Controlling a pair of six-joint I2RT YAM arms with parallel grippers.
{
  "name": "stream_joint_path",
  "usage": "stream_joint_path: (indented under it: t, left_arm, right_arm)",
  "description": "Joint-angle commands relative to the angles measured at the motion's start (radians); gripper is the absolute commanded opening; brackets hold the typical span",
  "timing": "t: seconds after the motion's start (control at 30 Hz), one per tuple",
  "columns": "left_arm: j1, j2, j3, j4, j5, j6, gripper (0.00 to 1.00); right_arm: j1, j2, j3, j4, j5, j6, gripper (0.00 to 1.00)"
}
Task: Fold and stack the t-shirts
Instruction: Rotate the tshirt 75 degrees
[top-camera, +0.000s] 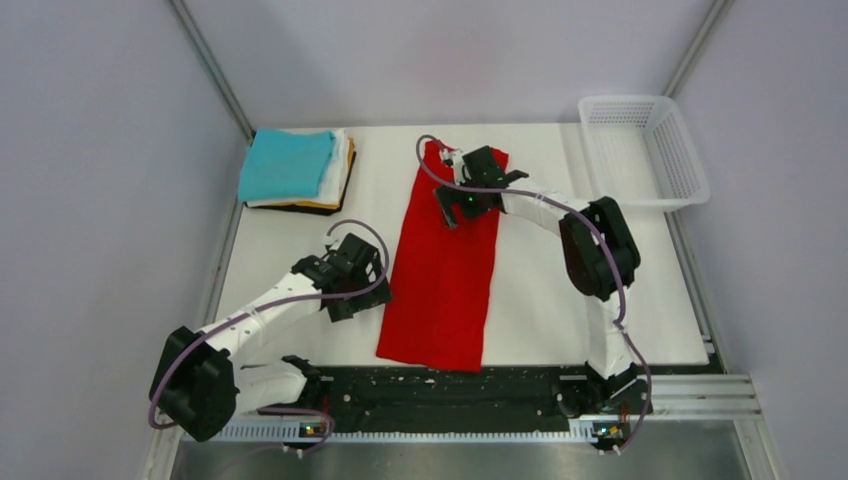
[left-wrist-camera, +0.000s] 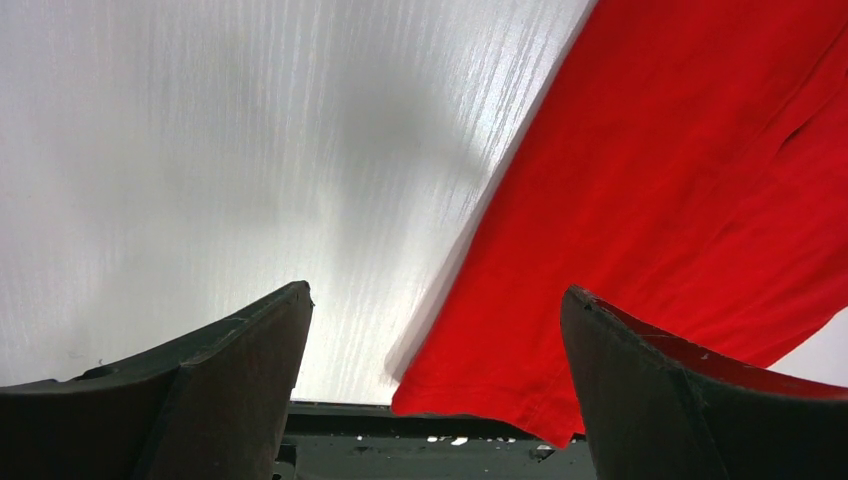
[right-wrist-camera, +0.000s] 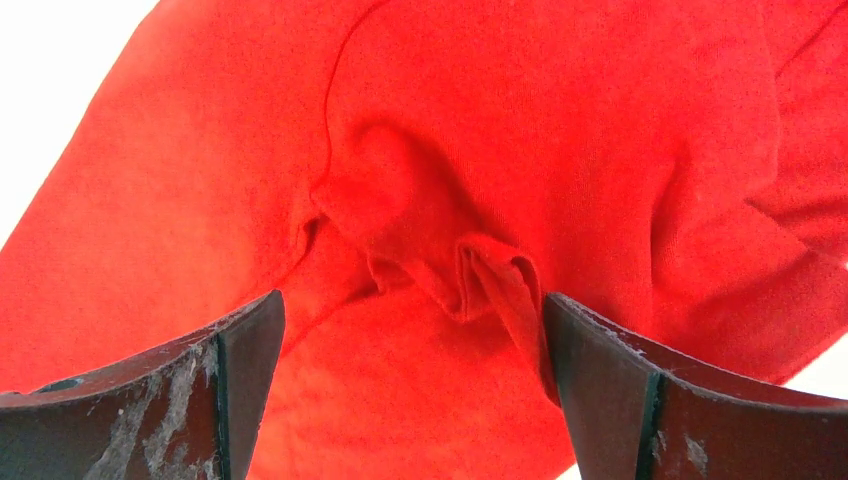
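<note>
Wide-spread black fingers (right-wrist-camera: 230, 400) of the right gripper (right-wrist-camera: 412, 298) fill the bottom of its wrist view. The jaws stand fully apart and clamp nothing. They hang over a bunched fold at the far end of the red t-shirt (top-camera: 445, 270); whether the tips touch the cloth cannot be told.

The white tabletop (top-camera: 560, 290) carries everything else. The red t-shirt lies along its middle, folded into a long narrow strip that runs from near the far edge down to the near edge. Its near hem reaches just over that edge onto the dark rail.

The white mesh basket (top-camera: 625, 99) sits at the far right corner, well apart from the shirt.

The stack of folded t-shirts (top-camera: 285, 165) rests at the far left corner, teal on top, with white, yellow-orange and dark layers showing below it.

The left gripper (left-wrist-camera: 435, 292) hovers above the tabletop just beside the left edge of the red t-shirt, toward its near end. Its jaws are also spread wide and hold nothing; bare tabletop and the shirt's near left corner show between them.
</note>
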Motion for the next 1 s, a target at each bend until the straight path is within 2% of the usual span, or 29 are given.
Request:
stream_joint_path:
  t: [0.0,0.37,0.57,0.73,0.83,0.97]
  left_arm:
    - [0.007,0.006,0.015,0.021,-0.006,0.015,0.99]
    - [0.012,0.056,0.051,0.018,0.000,0.039,0.99]
    - [0.011,0.050,0.049,0.013,-0.002,0.041,0.99]
    - [0.013,0.062,0.054,0.013,0.000,0.046,0.99]
    - [0.013,0.069,0.057,0.016,0.010,0.047,0.99]
    - [0.013,0.069,0.047,0.016,0.032,0.045,0.99]
  right_arm:
    - [0.014,-0.114,-0.071,0.062,0.016,0.007,0.99]
    - [0.013,-0.188,-0.191,0.058,-0.036,-0.042,0.99]
    - [0.014,-0.339,-0.324,0.036,-0.026,-0.094,0.99]
    - [0.013,-0.482,-0.395,0.072,-0.074,-0.061,0.99]
    - [0.013,-0.515,-0.415,0.108,-0.074,-0.010,0.99]
    - [0.013,-0.505,-0.425,0.243,-0.111,0.069,0.99]
